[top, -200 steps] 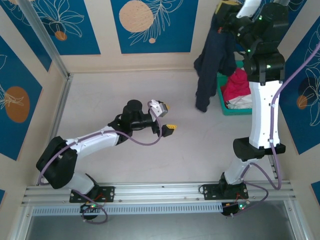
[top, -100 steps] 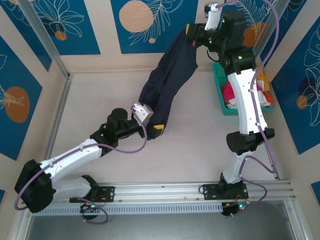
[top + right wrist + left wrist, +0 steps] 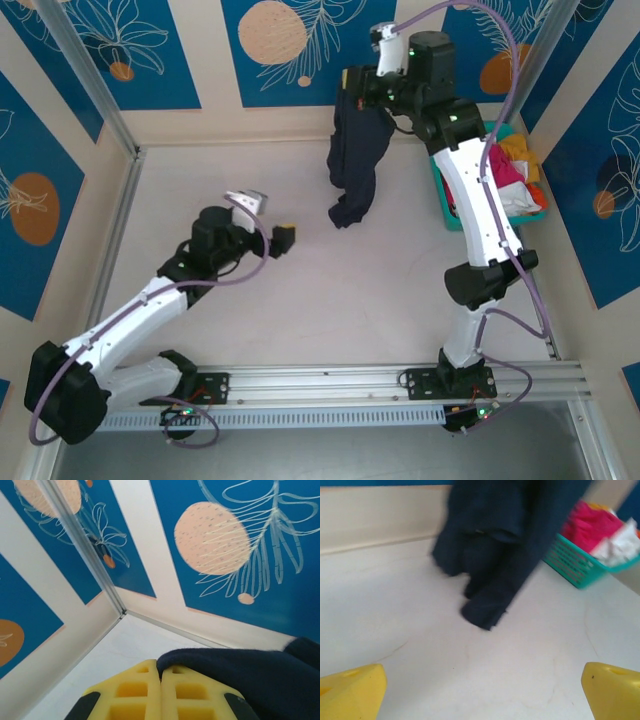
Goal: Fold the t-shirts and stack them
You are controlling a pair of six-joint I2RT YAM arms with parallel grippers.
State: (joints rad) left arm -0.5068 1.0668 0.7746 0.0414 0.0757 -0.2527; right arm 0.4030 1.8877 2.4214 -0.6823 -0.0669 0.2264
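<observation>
One navy shirt (image 3: 355,165) hung from your right gripper (image 3: 352,84), pinched shut on its edge by the far wall (image 3: 250,122), tail near the table (image 3: 330,300). Your left gripper (image 3: 267,215) stood open and empty, nearer left; it probably needed to catch that tail to spread the cloth. Left wrist showed the tail and the basket (image 3: 570,567); right wrist showed the pinch.

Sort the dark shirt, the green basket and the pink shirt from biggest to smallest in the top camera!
1. The teal basket, though part of it is hidden.
2. The navy shirt. It hangs bunched up and nearer the camera, so first place is a close call.
3. The pink shirt, just a patch in the basket.
</observation>
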